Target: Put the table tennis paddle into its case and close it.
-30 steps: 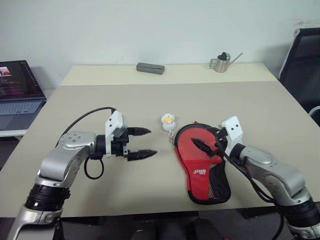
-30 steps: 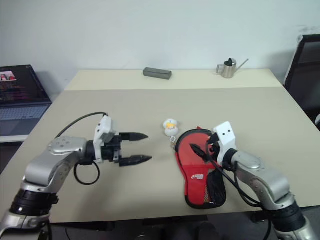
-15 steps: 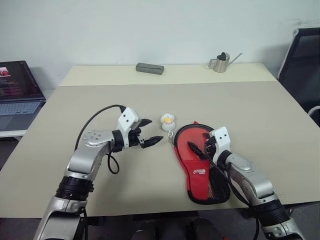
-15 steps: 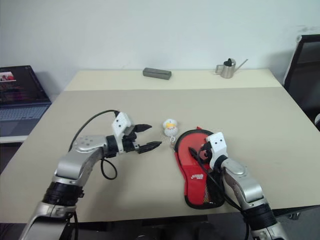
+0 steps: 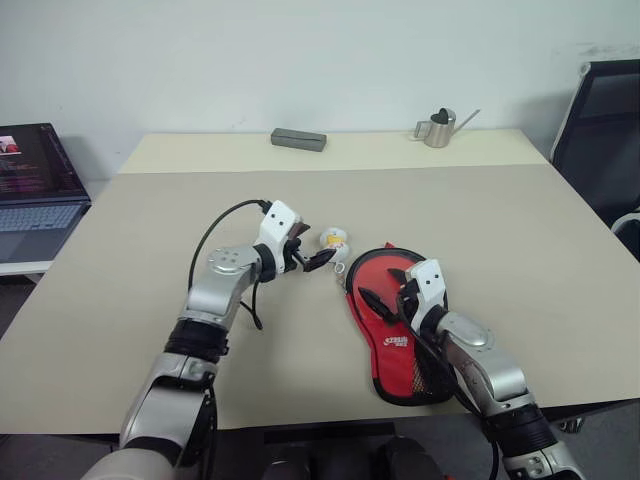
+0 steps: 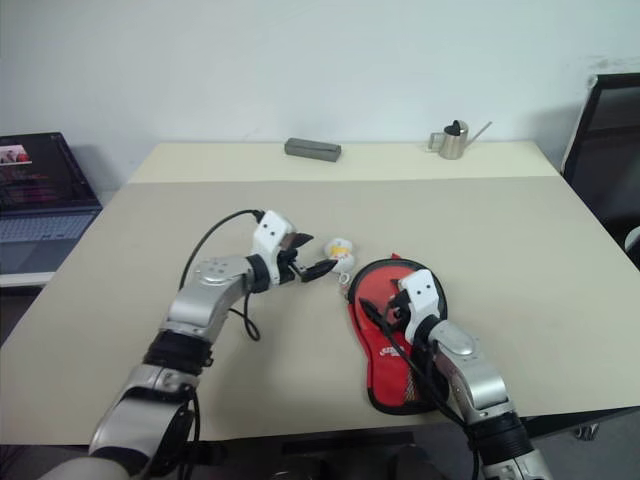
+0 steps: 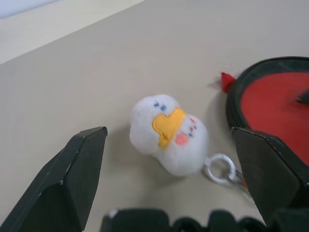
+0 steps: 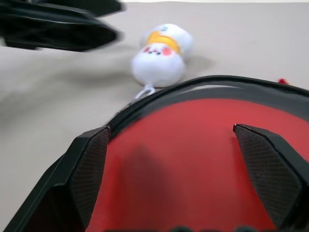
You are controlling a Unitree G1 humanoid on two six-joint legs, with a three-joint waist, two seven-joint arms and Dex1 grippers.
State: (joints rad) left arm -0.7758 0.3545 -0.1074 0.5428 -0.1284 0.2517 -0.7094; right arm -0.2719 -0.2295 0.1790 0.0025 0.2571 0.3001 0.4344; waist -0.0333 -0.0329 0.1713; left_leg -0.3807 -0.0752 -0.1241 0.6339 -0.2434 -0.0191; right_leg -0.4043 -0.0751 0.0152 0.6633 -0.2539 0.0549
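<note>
Left wrist view: charm point(image 7: 169, 133) between open left gripper point(image 7: 176, 162).

Small white logo on red case point(image 5: 398, 341), too small to read. No other legible text.

The left pincer point(image 5: 312, 256) has reached forward to the zipper charm point(image 5: 335, 241).

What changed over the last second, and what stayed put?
The left gripper, fingers open, swung forward and rightward up to the zipper charm. The right gripper, also open, drew back and leftward over the red case. Nothing was grasped; case, charm, grey box and watering can stayed put.
</note>
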